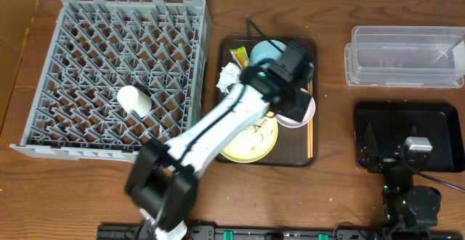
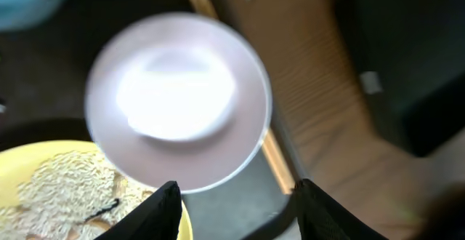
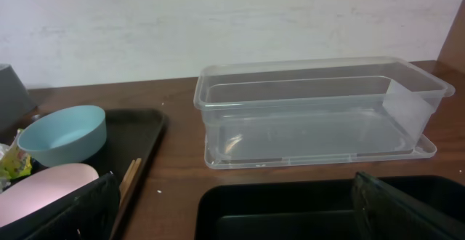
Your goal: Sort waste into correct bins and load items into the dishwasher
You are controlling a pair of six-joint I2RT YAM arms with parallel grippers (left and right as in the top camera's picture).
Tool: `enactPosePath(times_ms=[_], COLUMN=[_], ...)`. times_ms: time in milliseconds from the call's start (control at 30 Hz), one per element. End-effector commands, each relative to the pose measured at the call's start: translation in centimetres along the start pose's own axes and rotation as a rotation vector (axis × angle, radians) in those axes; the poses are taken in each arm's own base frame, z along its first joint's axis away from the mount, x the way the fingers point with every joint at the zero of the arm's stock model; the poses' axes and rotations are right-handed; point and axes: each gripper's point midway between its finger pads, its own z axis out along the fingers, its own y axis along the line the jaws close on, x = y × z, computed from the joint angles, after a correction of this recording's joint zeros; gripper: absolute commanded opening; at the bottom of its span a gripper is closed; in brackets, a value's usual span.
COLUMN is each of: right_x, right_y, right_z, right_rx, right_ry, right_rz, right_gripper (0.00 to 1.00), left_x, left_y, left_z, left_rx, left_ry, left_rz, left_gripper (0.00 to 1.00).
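Overhead and wrist views of the sorting bench (image 1: pixel 334 22). The left end effector (image 2: pixel 236 204) hung over the dark brown serving tray (image 1: pixel 298 149), its jaws about half open and gripping nothing, directly above the pinkish-white bowl (image 2: pixel 178 102). This bowl sat at the tray's right side, overlapping the rim of the yellow plate (image 1: pixel 254 142), on which pale rice-like scraps (image 2: pixel 65 189) lay. The wooden chopsticks (image 1: pixel 310 134) ran along the tray's right edge, partly under the bowl. The light blue bowl (image 1: pixel 263 52) occupied the tray's far end, with the yellow-green snack wrapper (image 1: pixel 239 54) and crumpled white tissue (image 1: pixel 229 76) to its left; the wrapper's print was too small to read. The cream cup (image 1: pixel 135 100) lay on its side in the grey dish rack (image 1: pixel 94 44), left of the tray. The right end effector (image 3: pixel 240 218) was wide open and empty, poised over the near end of the black tray (image 1: pixel 436 116), beyond which stood the clear tub (image 3: pixel 320 116).
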Motion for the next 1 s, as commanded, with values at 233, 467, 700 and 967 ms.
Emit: enactPosePath(times_ms=[233, 467, 700, 967], right_x=[0.1, 0.1, 0.1, 0.1], right_y=[-0.2, -0.2, -0.2, -0.2], right_z=[0.0, 0.0, 0.0, 0.0], right_rx=[0.007, 0.007, 0.007, 0.007], right_ry=[0.003, 0.003, 0.003, 0.003], right_rz=[0.005, 0.005, 0.005, 0.005], right_gripper=[0.99, 0.99, 0.99, 0.99], left_x=[3.5, 3.8, 2.6, -0.8], left_y=[-0.2, -1.1, -1.9, -2.2], left_z=[8.1, 10.4, 10.1, 7.6], left_rx=[-0.092, -0.084, -0.008, 0.352], left_ry=[0.145, 0.145, 0.109, 0.085], left_rz=[0.151, 0.174, 0.084, -0.13], left_gripper=[0.51, 0.27, 0.07, 0.08])
